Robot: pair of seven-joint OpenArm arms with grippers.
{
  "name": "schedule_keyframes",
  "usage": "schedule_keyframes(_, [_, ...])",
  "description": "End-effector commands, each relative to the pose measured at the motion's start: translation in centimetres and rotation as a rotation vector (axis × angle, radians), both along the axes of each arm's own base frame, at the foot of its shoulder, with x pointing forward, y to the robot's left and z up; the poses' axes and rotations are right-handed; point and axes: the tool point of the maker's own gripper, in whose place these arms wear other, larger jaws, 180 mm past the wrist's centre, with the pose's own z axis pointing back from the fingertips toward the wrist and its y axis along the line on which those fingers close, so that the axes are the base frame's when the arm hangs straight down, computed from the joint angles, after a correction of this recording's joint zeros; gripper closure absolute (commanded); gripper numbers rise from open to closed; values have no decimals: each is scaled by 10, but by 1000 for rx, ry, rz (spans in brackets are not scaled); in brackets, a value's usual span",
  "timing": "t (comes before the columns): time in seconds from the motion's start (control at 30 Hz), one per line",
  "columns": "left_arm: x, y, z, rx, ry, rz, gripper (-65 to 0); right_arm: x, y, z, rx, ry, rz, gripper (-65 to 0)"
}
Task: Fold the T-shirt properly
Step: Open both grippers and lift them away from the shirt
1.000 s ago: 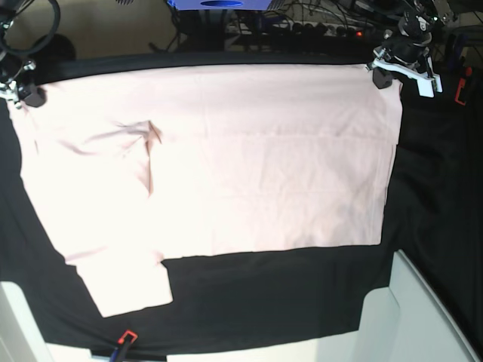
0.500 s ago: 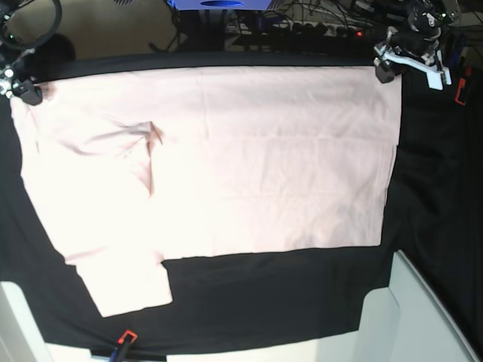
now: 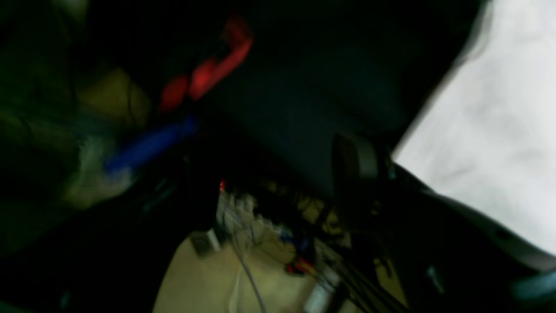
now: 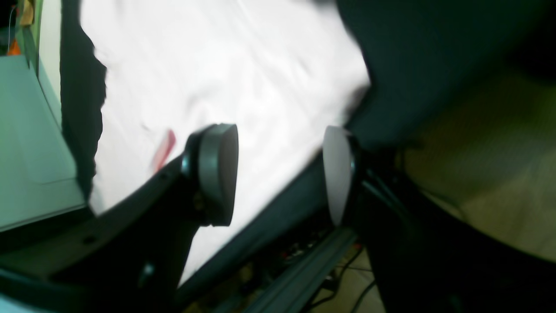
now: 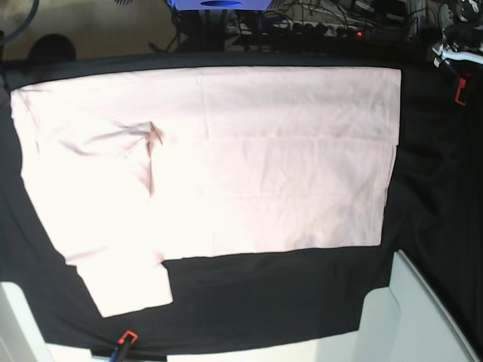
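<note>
T-shirt lies flat on black cloth, right hand open.

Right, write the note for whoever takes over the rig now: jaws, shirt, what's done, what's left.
Right gripper: jaws open, nothing between them, off the shirt's far edge.
Left gripper: barely in the base view's far corner, clear of the shirt; its wrist view is too blurred to judge the jaws.
T-shirt: flat on the black cloth, plain side up, one fold along the far edge, a sleeve sticking out at the near corner, a small pucker by the other sleeve.
Done: first fold laid and let go.
Left: fold in the sleeves and the rest.
</note>
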Motion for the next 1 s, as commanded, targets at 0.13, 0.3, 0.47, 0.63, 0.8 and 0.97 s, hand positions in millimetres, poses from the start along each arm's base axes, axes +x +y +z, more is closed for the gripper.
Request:
schedule_keyframes(0.13, [59,-20,22,66,-66,-157,-393,80,-10,28,-18,-106,112,-312])
schedule_keyframes(0.3, [106,-41,4,205,53,-300,-393,150,-12,22,-60,-86,217,-312])
schedule_keyframes(0.47, [140,-42,-10,198,60,-293,-393,205,-20,-1,-241,-39,254,-313])
schedule_keyframes(0.63, [155,-34,-20,163,62,-280,-393,229,-30,-32,-293,24,228,-313])
schedule_keyframes(0.8, [156,-28,-18,175,65,-277,-393,227,-51,-51,-393,54,185,-313])
schedule_keyframes(0.97, [155,-25,-16,182,66,-276,-393,228,-45,-58,-459,56,234,-315])
